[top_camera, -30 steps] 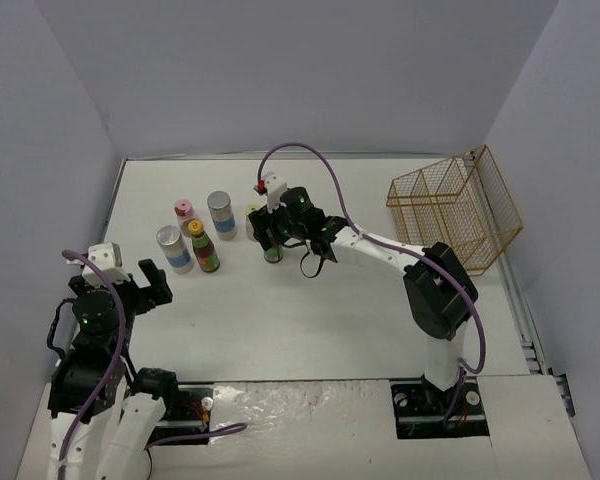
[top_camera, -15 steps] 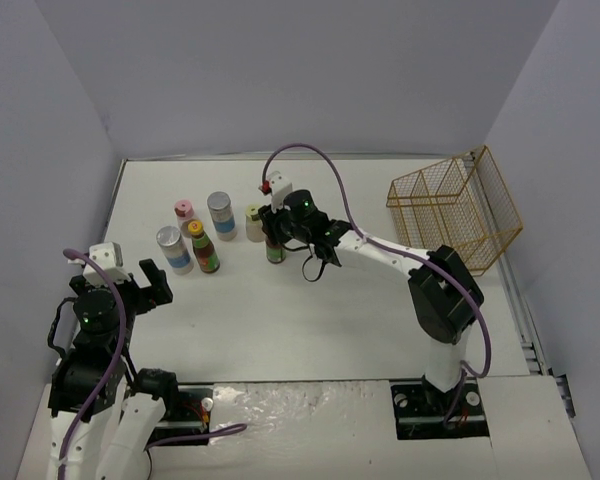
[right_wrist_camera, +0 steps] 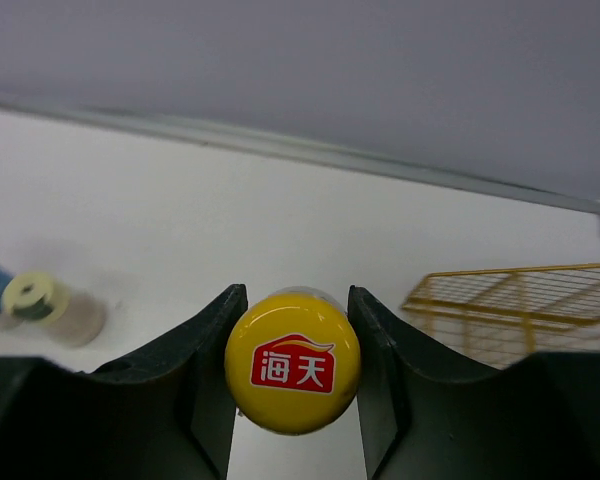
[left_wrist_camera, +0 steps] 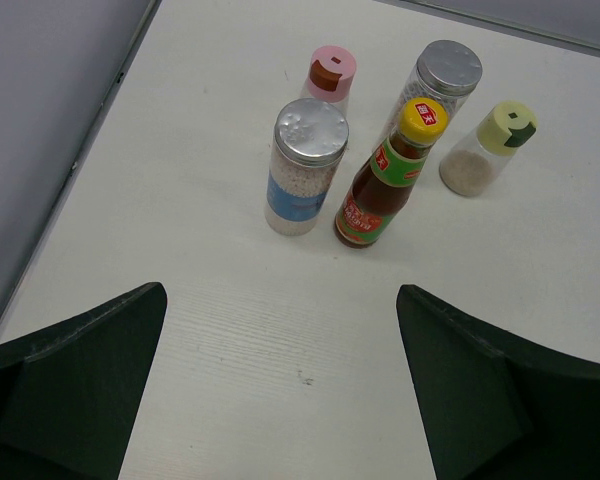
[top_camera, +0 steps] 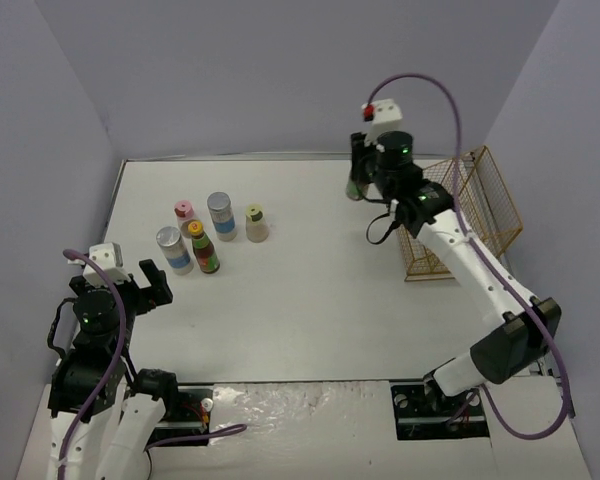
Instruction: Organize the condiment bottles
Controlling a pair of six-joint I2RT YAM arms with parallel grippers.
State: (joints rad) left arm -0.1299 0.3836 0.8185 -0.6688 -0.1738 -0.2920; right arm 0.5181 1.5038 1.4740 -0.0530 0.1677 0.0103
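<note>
- We judge the main risk to be a slip. The right gripper (right_wrist_camera: 294,296) pinches the dark sauce bottle with the yellow cap (right_wrist_camera: 292,362) only up at its neck. A quick swing could let the bottle pivot or drop onto the white table (top_camera: 280,300).
- The yellow wire basket (top_camera: 492,178) sits just to the right of the raised bottle. If we come in too low, the bottle's base could catch the rim and shove or tip the light frame.
- The basket is divided, so a poorly centred release could land the bottle on a partition wire or leave it leaning.
- The right gripper's jaws are closed partway, snug against both sides of the bottle just under its cap. They carry it off the table near the far edge.
- The left gripper (left_wrist_camera: 280,380) is spread wide and holds nothing, hovering near the table's left side.
- The other five bottles stand together on the left, well apart from the basket:
  - the pink-capped shaker (left_wrist_camera: 331,75)
  - the nearer clear silver-lidded jar with a blue label (left_wrist_camera: 307,165)
  - the farther silver-lidded jar (left_wrist_camera: 446,80)
  - a second dark yellow-capped bottle (left_wrist_camera: 385,185)
  - the yellow-green-capped shaker (left_wrist_camera: 490,145)
</note>
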